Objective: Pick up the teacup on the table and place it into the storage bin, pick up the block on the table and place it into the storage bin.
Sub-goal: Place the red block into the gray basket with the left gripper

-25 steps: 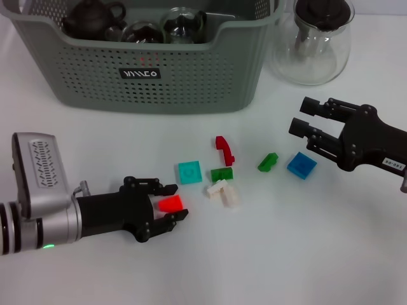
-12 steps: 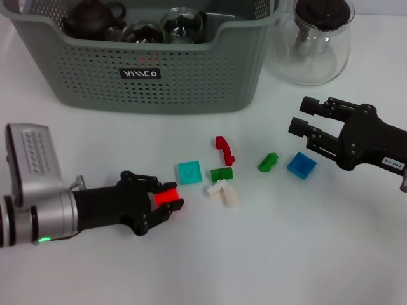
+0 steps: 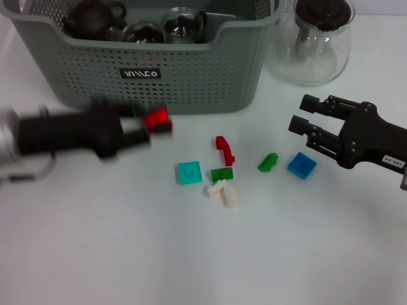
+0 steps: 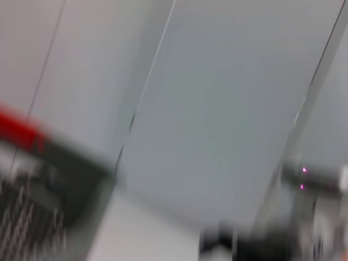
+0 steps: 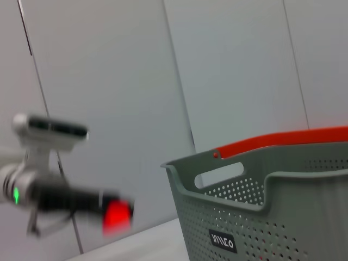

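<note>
Two arms show over the white counter. On the left, the left hand is raised off the counter, blurred, just in front of the storage bin, and it is clenched on a red block pinched between its black fingers. The right wrist view shows the same hand and its red block in the air beside the bin's front wall, below the rim. The grey-green bin stands at the back of the counter with its black label facing forward; inside it lie a dark brown teapot and two glass pieces, though which of these is the teacup cannot be told. On the counter in front of the bin, moving rightward, lie a teal square block, a curved dark red piece, a green flat block with a pair of white blocks just below it, a small green block and a blue square block. Behind these, right of the bin, stands a clear glass carafe with a black lid. On the far right the right hand hangs above the counter near the blue block, its fingers released and apart, gripping nothing.
</note>
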### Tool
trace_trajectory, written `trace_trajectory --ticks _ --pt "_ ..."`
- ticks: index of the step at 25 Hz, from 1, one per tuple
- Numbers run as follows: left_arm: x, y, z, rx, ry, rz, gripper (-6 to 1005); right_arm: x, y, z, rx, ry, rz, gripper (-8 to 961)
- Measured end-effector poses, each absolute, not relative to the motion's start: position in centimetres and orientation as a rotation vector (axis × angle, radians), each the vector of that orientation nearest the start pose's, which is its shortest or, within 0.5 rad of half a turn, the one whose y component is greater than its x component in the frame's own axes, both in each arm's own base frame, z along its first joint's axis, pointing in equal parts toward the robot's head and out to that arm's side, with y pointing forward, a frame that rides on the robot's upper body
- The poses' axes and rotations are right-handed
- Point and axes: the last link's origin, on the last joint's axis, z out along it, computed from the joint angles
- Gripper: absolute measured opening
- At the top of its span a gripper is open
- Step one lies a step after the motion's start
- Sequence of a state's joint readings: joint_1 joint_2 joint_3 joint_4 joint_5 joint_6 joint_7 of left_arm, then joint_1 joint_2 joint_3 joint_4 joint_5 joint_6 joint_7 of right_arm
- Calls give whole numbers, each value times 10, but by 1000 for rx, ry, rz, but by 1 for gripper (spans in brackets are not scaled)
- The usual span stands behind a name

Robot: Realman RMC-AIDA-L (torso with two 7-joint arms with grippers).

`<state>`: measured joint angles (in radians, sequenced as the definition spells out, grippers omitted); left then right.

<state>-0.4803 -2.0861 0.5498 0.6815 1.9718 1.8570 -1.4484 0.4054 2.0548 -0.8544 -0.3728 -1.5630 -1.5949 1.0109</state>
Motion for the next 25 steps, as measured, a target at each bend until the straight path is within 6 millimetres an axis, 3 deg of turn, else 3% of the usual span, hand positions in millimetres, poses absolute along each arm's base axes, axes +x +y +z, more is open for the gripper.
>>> trace_trajectory --ticks 5,11,17,20,25 --pt "-222 337 74 -2578 -784 -1288 284 278 286 -21 -2524 519 1060 505" --pt "-188 412 107 -2436 -860 -1158 283 277 287 -21 -2526 516 1063 505" --pt "-170 457 92 -2459 -922 -650 284 275 287 -21 -2531 509 1068 505" --pt "-170 463 78 -2459 -923 -390 284 275 288 -21 -2533 506 1069 505" --pt "-176 467 61 -2397 -932 -193 284 274 288 -22 -2535 507 1068 504"
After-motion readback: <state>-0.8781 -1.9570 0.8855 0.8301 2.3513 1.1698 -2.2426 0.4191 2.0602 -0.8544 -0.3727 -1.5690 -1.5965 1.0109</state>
